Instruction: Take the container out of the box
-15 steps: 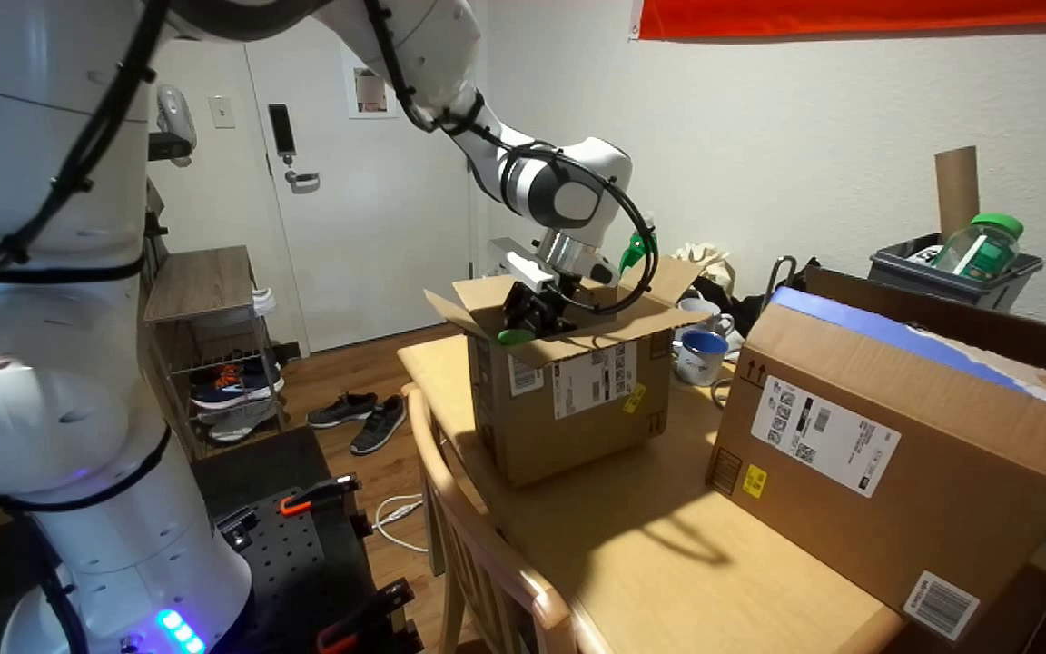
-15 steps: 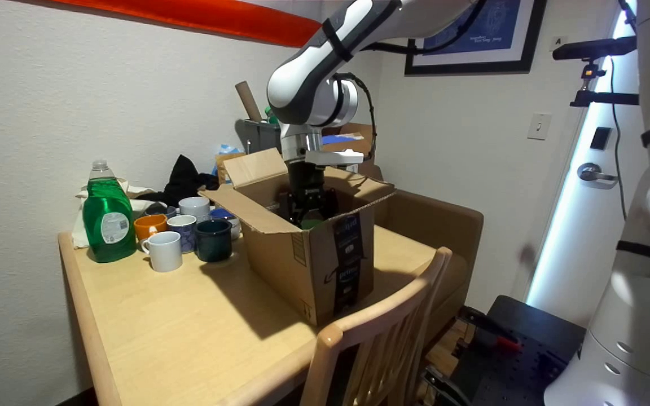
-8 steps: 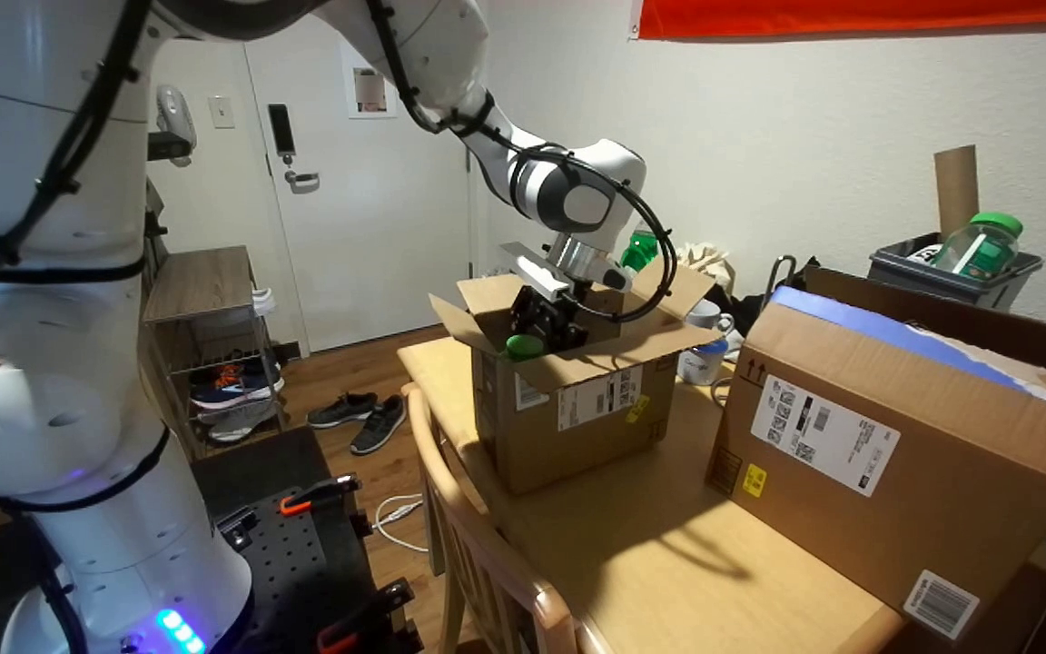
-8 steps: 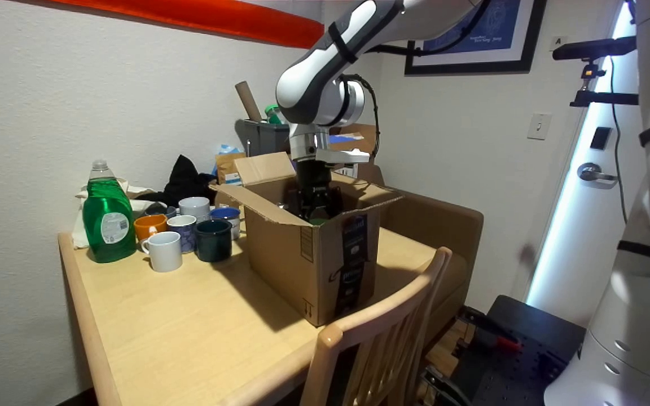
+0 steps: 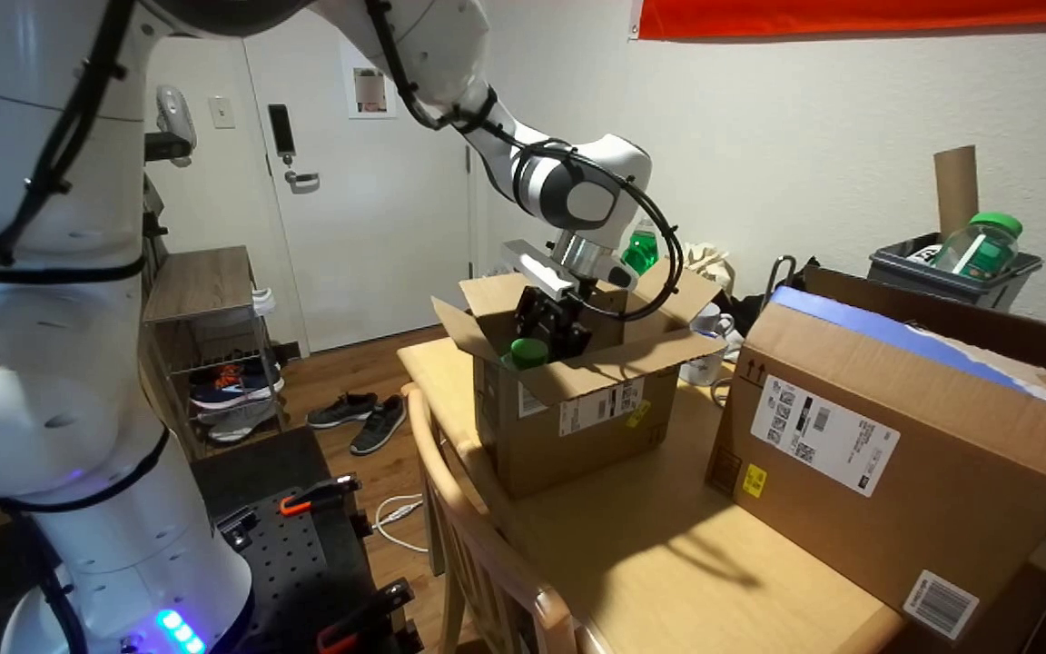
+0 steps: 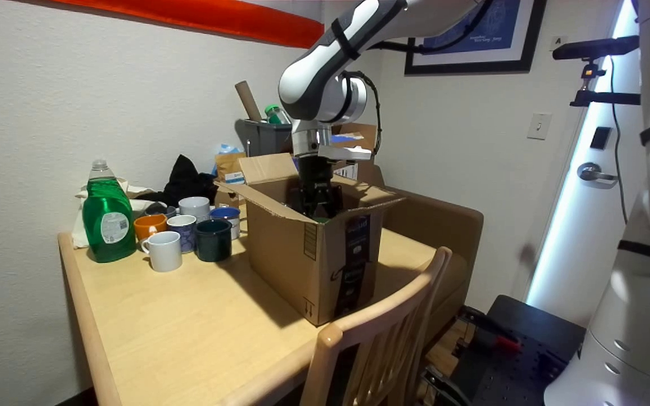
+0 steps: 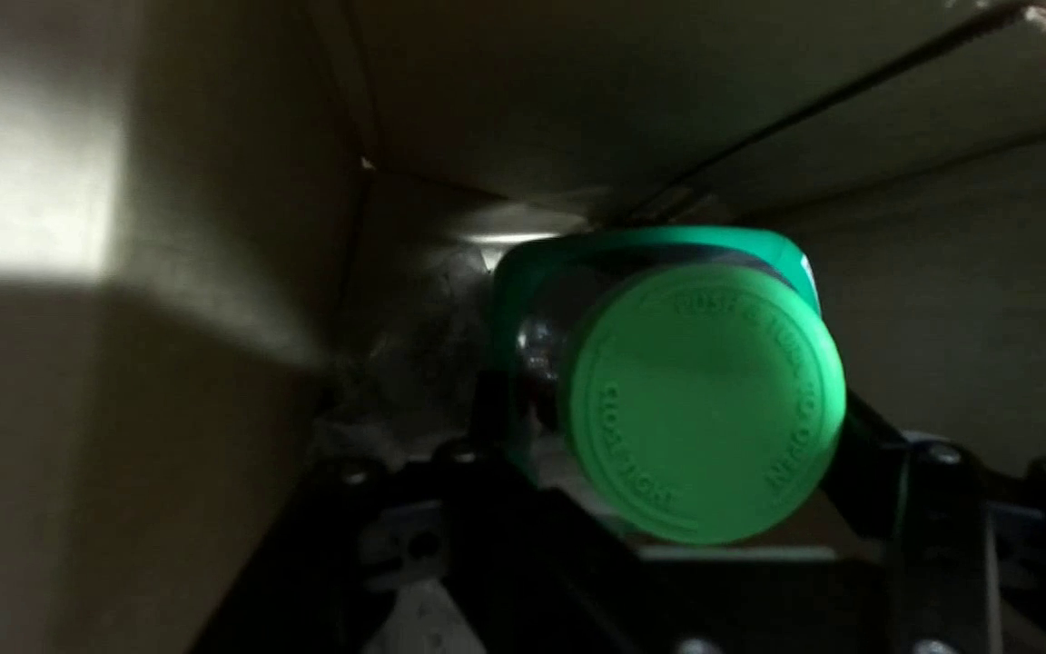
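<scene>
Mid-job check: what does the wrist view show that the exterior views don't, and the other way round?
Only the wrist view: raised lettering on the lid of the container, and a lower inside corner of the box.

Only the exterior views: the mugs, the green bottle, the wooden chair and the box's outer walls.

Shared: the lid, though barely in an exterior view, the box's inner walls and the gripper.

Home, shoe rack (image 5: 203,283), mugs (image 6: 185,233), wooden chair (image 6: 395,301)
</scene>
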Controlling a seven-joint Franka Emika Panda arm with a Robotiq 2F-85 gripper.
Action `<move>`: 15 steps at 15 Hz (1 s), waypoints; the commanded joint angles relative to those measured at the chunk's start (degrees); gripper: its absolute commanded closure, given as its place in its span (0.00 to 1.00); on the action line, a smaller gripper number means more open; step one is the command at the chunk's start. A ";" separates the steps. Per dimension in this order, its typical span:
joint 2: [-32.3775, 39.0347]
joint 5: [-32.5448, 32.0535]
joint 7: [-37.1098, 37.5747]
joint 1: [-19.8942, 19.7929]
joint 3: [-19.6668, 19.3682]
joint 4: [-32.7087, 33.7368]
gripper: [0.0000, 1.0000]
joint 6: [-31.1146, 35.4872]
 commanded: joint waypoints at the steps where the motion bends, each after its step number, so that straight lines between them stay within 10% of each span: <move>1: -0.67 0.21 -1.16 -0.24 -0.07 -1.03 0.49 1.42; 3: -1.01 0.20 -1.03 -0.20 -0.09 -0.93 0.61 1.40; 15: -8.01 -0.24 -0.16 0.29 -0.11 -7.99 0.61 5.57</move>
